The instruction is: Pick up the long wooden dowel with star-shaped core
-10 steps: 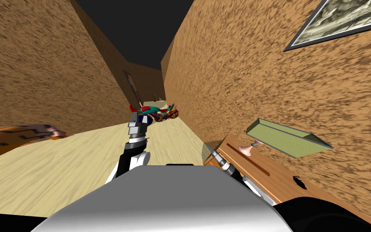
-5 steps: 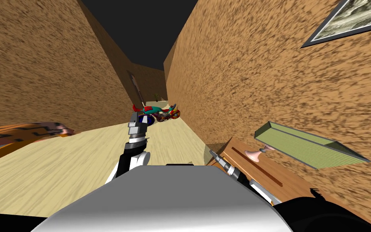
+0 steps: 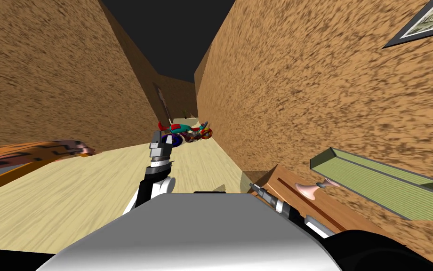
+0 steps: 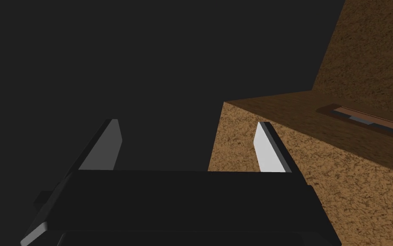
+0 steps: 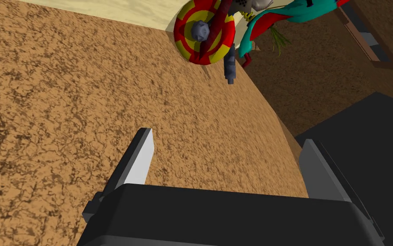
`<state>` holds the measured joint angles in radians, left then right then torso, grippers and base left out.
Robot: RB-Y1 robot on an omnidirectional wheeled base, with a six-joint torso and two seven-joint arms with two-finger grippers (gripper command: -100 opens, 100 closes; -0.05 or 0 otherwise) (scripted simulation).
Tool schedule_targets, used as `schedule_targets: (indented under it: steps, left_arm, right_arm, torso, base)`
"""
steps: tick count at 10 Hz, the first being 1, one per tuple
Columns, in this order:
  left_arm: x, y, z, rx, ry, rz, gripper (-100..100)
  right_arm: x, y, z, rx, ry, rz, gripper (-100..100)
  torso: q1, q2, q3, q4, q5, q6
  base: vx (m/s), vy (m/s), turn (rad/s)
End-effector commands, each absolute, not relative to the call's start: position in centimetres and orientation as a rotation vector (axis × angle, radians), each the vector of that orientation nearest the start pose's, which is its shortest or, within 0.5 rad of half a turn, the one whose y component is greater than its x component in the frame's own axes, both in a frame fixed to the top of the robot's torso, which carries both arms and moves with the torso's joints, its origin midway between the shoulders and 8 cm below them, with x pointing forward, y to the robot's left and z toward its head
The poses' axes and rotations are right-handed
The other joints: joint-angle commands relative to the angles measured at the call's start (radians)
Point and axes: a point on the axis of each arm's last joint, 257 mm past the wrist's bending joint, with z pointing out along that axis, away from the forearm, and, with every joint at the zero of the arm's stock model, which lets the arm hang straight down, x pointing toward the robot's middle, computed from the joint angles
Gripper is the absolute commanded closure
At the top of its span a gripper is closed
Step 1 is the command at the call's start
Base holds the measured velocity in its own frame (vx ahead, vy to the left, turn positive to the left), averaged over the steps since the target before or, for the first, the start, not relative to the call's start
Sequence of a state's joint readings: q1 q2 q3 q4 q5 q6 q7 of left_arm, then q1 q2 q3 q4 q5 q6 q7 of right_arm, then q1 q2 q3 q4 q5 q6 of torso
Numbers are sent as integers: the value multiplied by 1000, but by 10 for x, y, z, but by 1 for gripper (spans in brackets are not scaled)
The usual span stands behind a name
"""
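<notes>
The dowel (image 3: 324,214) is a long, thin, dark brown rod lying along a wooden table (image 3: 347,211) at the right wall, low in the head view. My right gripper (image 3: 253,187) hovers off the table's near corner, left of the rod and not touching it. Its fingers (image 5: 142,156) stand open with nothing between them, pointing along the brown wall. My left gripper (image 3: 156,136) is raised in the middle of the corridor, open and holding nothing (image 4: 189,124).
A lamp with a pink base (image 3: 308,189) and a green shade (image 3: 380,186) stands beside the rod. A colourful toy motorcycle (image 3: 187,132) sits at the corridor's far end. An orange patterned object (image 3: 32,153) lies at the left. Brown walls close both sides.
My view has shifted: the table, lamp and rod now sit nearer and further right, and the wall picture has slid toward the corner. My left arm keeps its pose; the right one has moved down and to the right.
</notes>
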<state>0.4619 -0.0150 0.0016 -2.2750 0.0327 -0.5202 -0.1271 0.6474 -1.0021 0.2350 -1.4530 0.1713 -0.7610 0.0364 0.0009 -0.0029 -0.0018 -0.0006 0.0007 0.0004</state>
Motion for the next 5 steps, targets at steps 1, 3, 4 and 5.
schedule_targets:
  steps: [1,3,4,5]
  left_arm:
    - [343,281,39,-604,574,-1226,0]
    - [343,281,39,-604,574,-1226,0]
    - [343,281,39,-604,574,-1226,0]
    - [343,281,39,-604,574,-1226,0]
  right_arm:
    - [205,-404,-377,196,2193,769,-100]
    - [185,-428,-388,154,2279,700,-100]
    - [165,-449,-399,121,2356,637,-100]
    - [165,-451,-398,114,2360,633,-100]
  torso:
    - [0,0,0,0,0,0]
    - [-1,-2,-1,0,0,0]
    - [0,-1,-1,0,0,0]
    - [-1,-1,-1,0,0,0]
  base:
    - [67,11,115]
    - [93,10,93]
    - [79,-2,108]
    - [54,-11,50]
